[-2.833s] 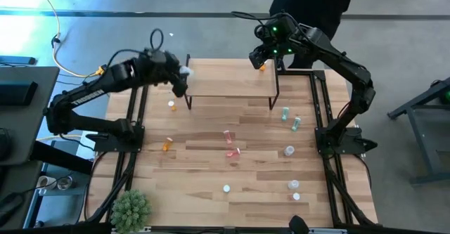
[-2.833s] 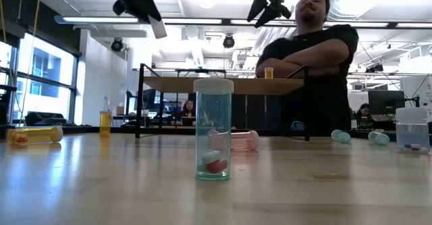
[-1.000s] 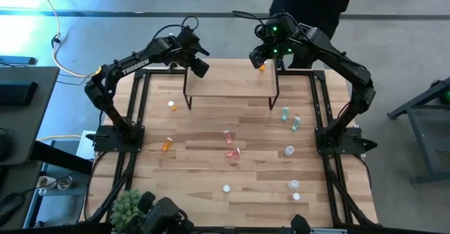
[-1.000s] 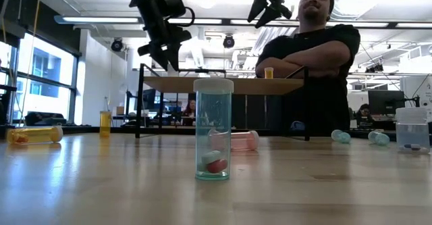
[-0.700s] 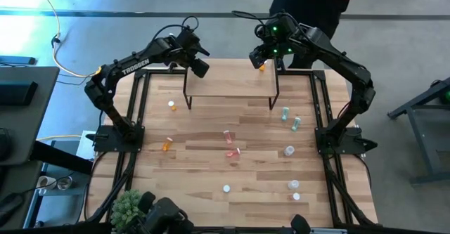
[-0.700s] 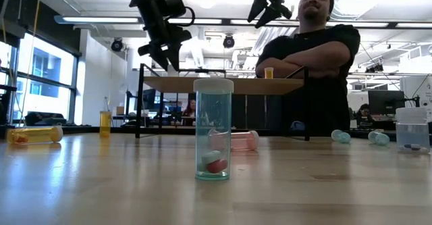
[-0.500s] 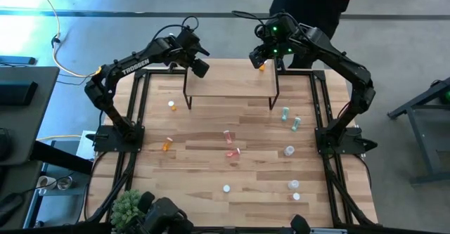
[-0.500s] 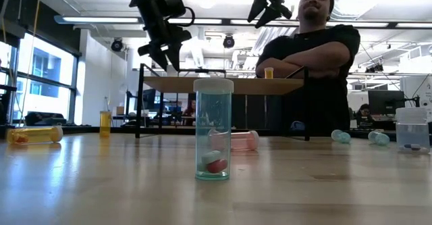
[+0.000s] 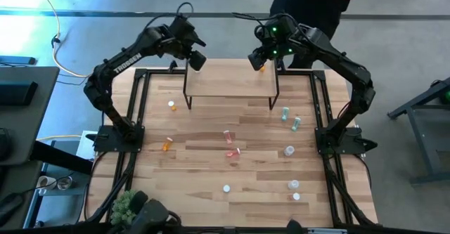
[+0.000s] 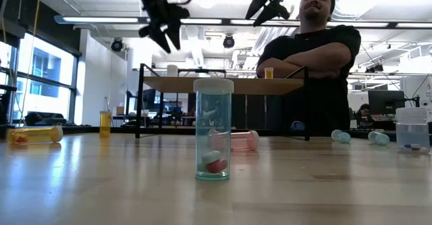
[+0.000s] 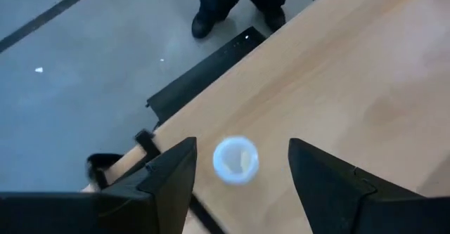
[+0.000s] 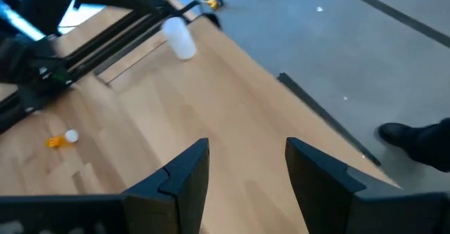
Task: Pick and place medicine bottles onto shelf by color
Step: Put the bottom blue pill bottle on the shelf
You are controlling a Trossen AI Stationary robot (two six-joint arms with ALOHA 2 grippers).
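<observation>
Two dark jointed arms — white TROSSEN lettering, green lights glowing.

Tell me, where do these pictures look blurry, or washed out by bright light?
Low view: the near clear bottle is sharp, while the shelf and room behind look softer, under bright ceiling lights. Left wrist view: the white bottle is blurred. High view: glare at the left edge.

Only one legible marking: "TROSSEN" in white capitals along the upper link of the left arm [image 9: 125,55], seen from above, running up the dark casing toward the wrist. No readable lettering on the medicine bottles [image 10: 213,130], on the shelf [image 9: 230,85], on the bench [image 9: 211,164], or in the room behind
</observation>
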